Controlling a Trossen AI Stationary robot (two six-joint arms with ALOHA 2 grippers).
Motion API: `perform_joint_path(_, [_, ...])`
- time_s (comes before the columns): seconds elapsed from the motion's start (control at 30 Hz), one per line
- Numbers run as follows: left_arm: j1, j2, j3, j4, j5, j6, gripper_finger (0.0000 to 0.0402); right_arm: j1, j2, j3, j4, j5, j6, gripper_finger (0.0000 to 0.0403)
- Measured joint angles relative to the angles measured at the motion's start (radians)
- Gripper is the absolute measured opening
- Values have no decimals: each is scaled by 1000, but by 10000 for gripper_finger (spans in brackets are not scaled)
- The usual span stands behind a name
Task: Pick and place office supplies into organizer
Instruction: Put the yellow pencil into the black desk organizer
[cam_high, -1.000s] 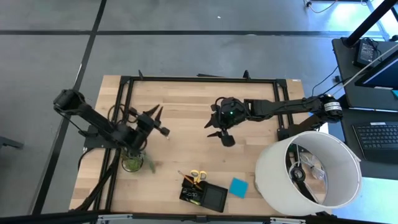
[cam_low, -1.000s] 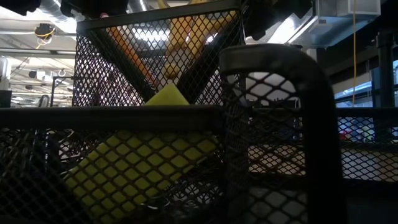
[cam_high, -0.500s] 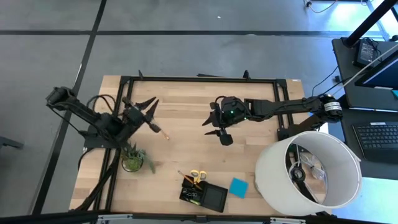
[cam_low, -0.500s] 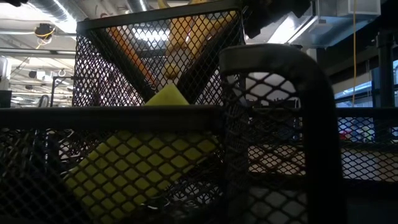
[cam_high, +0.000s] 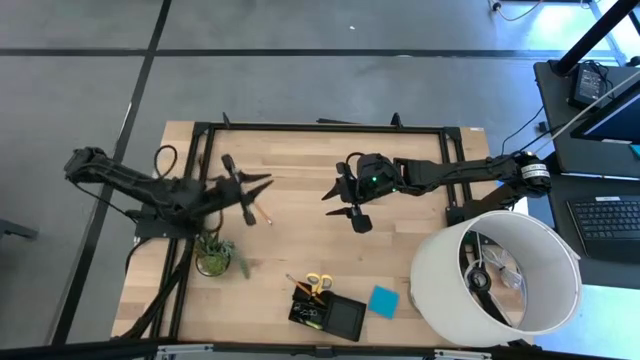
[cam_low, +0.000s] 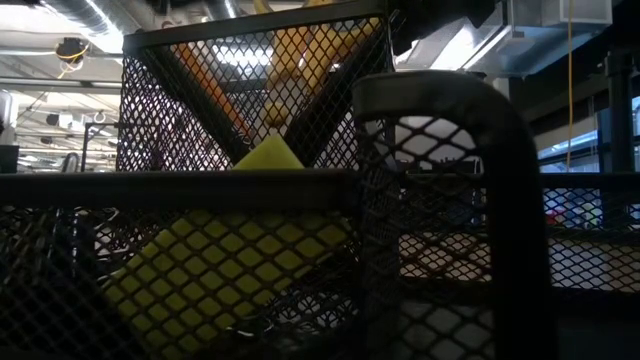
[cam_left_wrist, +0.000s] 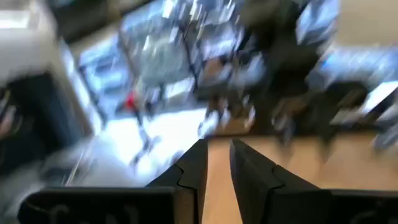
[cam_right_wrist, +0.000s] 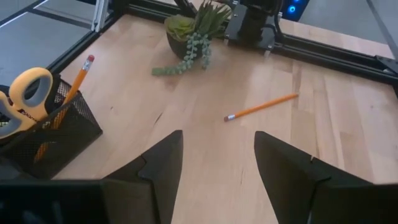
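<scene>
An orange pencil (cam_right_wrist: 261, 107) lies flat on the wood (cam_high: 258, 212), just in front of my left gripper (cam_high: 250, 190). In its blurred wrist view the left gripper's fingers (cam_left_wrist: 219, 168) are slightly open, empty and pointing level across the table. My right gripper (cam_high: 345, 200) hovers open over the table's middle (cam_right_wrist: 217, 168) and holds nothing. The black mesh organizer (cam_high: 328, 312) stands at the near edge. Yellow-handled scissors (cam_right_wrist: 25, 93) and another pencil (cam_right_wrist: 78, 81) stand in it, and a yellow block (cam_low: 230, 270) shows through its mesh. The blue note pad (cam_high: 383, 300) lies flat to its right.
A small green potted plant (cam_high: 213, 258) stands near the left arm, between the loose pencil and the near edge. A large white lampshade (cam_high: 495, 270) fills the near right corner. A black frame (cam_high: 320, 127) rims the table. Bare wood lies between the two grippers.
My left arm has risen a little. Its gripper has swung up and away from the plant and turned until it points level toward the right. The loose pencil has stayed where it was, and my right gripper has hardly moved.
</scene>
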Motion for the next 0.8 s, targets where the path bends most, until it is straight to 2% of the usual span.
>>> perform_joint_path(0.07, [49,-32,11,-187,9,-131,61,0,0,0,0,0,1,200])
perform_joint_path(0.1, [75,-44,16,-275,50,-202,61,0,0,0,-1,0,2,200])
perform_joint_path(0.17, [126,-56,19,-402,172,-319,59,0,0,0,-5,0,2,200])
perform_joint_path(0.27, [177,-55,19,-530,368,-396,55,0,0,0,-8,0,2,200])
perform_joint_path(0.33, [199,-44,19,-603,444,-460,54,0,2,0,-8,0,3,200])
perform_joint_path(0.4, [219,-32,19,-672,430,-553,53,0,8,0,-9,0,3,200])
perform_joint_path(0.47, [232,-11,19,-740,388,-569,54,0,19,0,-9,-1,3,200])
perform_joint_path(0.57, [234,38,19,-814,379,-477,54,0,41,0,-12,0,3,200])
perform_joint_path(0.8, [231,180,20,-788,411,-357,58,0,92,0,-52,0,4,200])
